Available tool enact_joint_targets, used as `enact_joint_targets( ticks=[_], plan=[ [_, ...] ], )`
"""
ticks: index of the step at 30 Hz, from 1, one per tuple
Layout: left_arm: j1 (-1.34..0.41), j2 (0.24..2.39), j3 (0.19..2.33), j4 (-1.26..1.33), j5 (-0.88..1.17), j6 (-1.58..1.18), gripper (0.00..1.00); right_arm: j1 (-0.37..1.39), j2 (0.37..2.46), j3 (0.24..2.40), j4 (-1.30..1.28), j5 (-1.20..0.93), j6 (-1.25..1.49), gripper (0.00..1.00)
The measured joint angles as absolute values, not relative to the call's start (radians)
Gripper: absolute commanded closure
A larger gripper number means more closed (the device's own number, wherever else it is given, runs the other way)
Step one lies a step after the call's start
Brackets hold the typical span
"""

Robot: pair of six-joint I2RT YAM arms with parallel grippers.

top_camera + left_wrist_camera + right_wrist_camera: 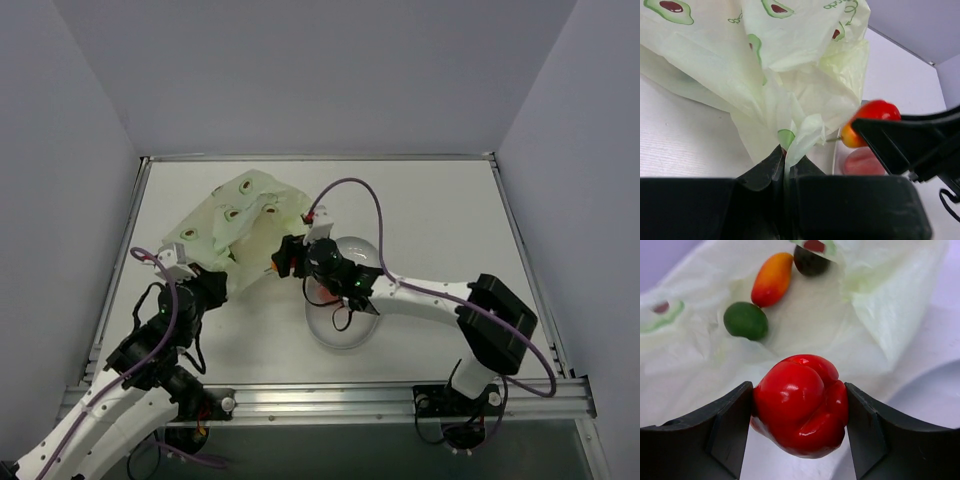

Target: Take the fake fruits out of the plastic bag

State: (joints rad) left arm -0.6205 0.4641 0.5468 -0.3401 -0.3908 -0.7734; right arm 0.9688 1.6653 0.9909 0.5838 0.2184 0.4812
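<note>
**Red fruit gripped at the bag's mouth**

The right tool (799, 390) is clamped on the red fruit (800, 417), just beside the opening of the bag (880, 315). The left tool (786, 165) pinches a fold of the bag's edge, jaws nearly together. Inside the bag lie a green ball (745, 320), an orange-red oval (772, 279) and a dark ball (811, 261). The bag rests on the desk (430, 210), far left

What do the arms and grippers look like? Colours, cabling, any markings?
Both arms, left arm and right arm, have white link shells with black joint housings. A purple cable loops along each. The left gripper and right gripper have matte black, wedge-shaped fingers. No markings legible.
</note>
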Motion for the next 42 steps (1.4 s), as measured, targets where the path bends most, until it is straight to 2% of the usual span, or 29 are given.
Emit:
enact_joint_targets(
  ticks=[4, 9, 14, 20, 23, 24, 26, 27, 29, 33, 35, 37, 38, 39, 40, 42],
  plan=[
    [-0.620, 0.462, 0.563, -0.344, -0.391, -0.767, 0.98, 0.945, 1.440, 0.817, 0.511, 0.235, 0.472, 0.76],
    [-0.620, 0.432, 0.559, -0.391, -0.389, -0.767, 0.98, 0.773, 1.255, 0.720, 0.492, 0.268, 0.484, 0.76],
    [-0.620, 0.379, 0.559, -0.451, -0.390, -0.767, 0.97, 0.654, 1.326, 0.675, 0.495, 0.303, 0.518, 0.75],
    [-0.620, 0.355, 0.559, -0.533, -0.381, -0.769, 0.98, 0.638, 1.498, 0.675, 0.511, 0.298, 0.541, 0.71],
    [-0.620, 0.332, 0.559, -0.559, -0.372, -0.775, 0.97, 0.638, 1.538, 0.675, 0.525, 0.298, 0.554, 0.65],
    [-0.620, 0.323, 0.559, -0.569, -0.371, -0.779, 0.98, 0.638, 1.546, 0.675, 0.528, 0.298, 0.557, 0.55],
    [-0.620, 0.303, 0.559, -0.591, -0.374, -0.787, 0.98, 0.639, 1.551, 0.675, 0.529, 0.297, 0.562, 0.41],
    [-0.620, 0.292, 0.559, -0.603, -0.378, -0.790, 0.98, 0.642, 1.551, 0.675, 0.529, 0.297, 0.564, 0.25],
    [-0.620, 0.272, 0.559, -0.618, -0.389, -0.793, 0.98, 0.644, 1.550, 0.675, 0.534, 0.295, 0.574, 0.14],
    [-0.620, 0.253, 0.559, -0.630, -0.397, -0.796, 0.98, 0.650, 1.534, 0.675, 0.513, 0.297, 0.572, 0.14],
    [-0.620, 0.262, 0.559, -0.630, -0.397, -0.796, 0.97, 0.657, 1.501, 0.675, 0.487, 0.303, 0.557, 0.16],
    [-0.620, 0.275, 0.559, -0.630, -0.397, -0.796, 0.98, 0.681, 1.452, 0.683, 0.462, 0.321, 0.522, 0.35],
    [-0.620, 0.281, 0.559, -0.630, -0.397, -0.795, 0.98, 0.707, 1.425, 0.696, 0.451, 0.332, 0.496, 0.57],
    [-0.620, 0.286, 0.559, -0.630, -0.397, -0.795, 0.98, 0.737, 1.404, 0.710, 0.450, 0.333, 0.468, 0.67],
    [-0.620, 0.289, 0.559, -0.628, -0.397, -0.795, 0.98, 0.771, 1.391, 0.727, 0.453, 0.326, 0.447, 0.75],
    [-0.621, 0.291, 0.559, -0.625, -0.397, -0.794, 0.98, 0.843, 1.383, 0.769, 0.464, 0.297, 0.411, 0.84]
  ],
)
